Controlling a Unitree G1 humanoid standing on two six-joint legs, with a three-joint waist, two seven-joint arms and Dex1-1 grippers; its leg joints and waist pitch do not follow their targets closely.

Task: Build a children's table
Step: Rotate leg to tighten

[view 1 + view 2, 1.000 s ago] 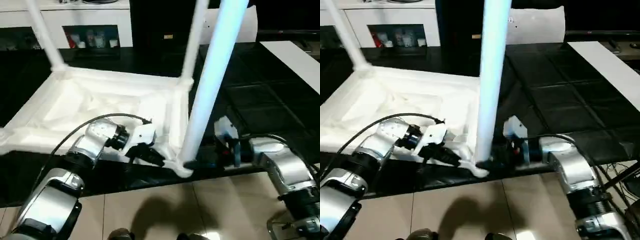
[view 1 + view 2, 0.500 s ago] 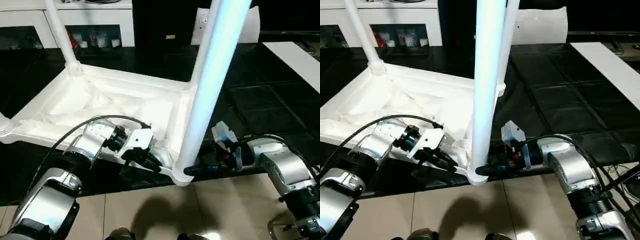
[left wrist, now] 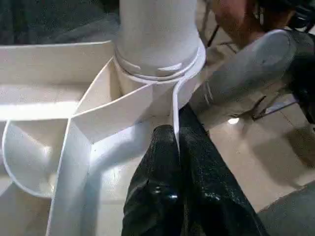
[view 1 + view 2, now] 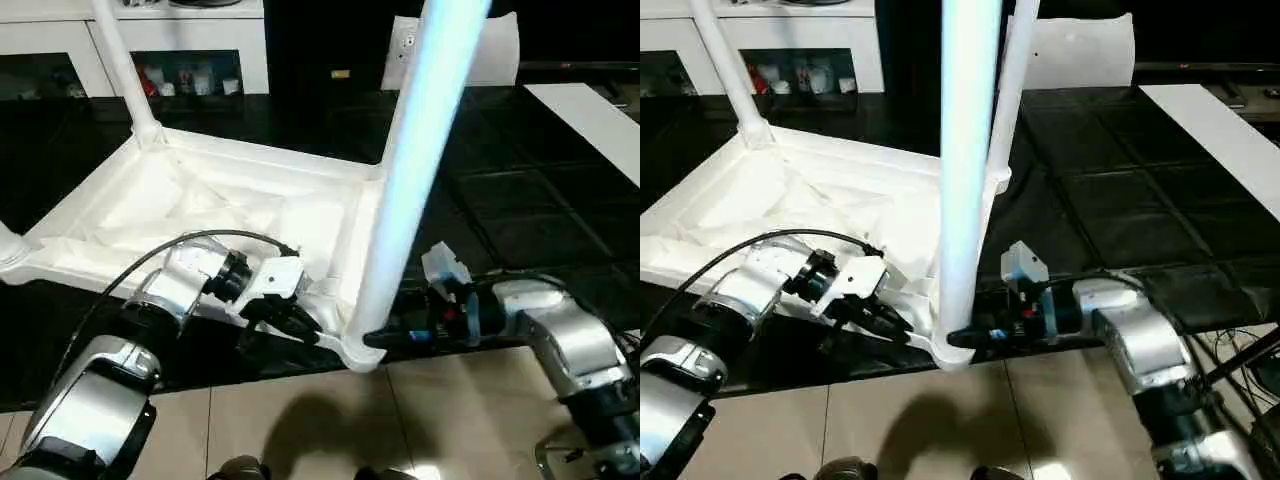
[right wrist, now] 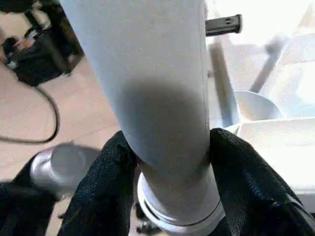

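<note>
both grippers on table

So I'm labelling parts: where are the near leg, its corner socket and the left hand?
near leg (image 4: 400, 200), left eye view, mid shaft.
corner socket (image 3: 160, 73), left wrist view, collar rim.
left hand (image 3: 178, 147), left wrist view, between fingertips on the rib.

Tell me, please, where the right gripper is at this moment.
In the left eye view, the right gripper is at the near right corner of the upturned table top, its fingers either side of the leg.
</note>
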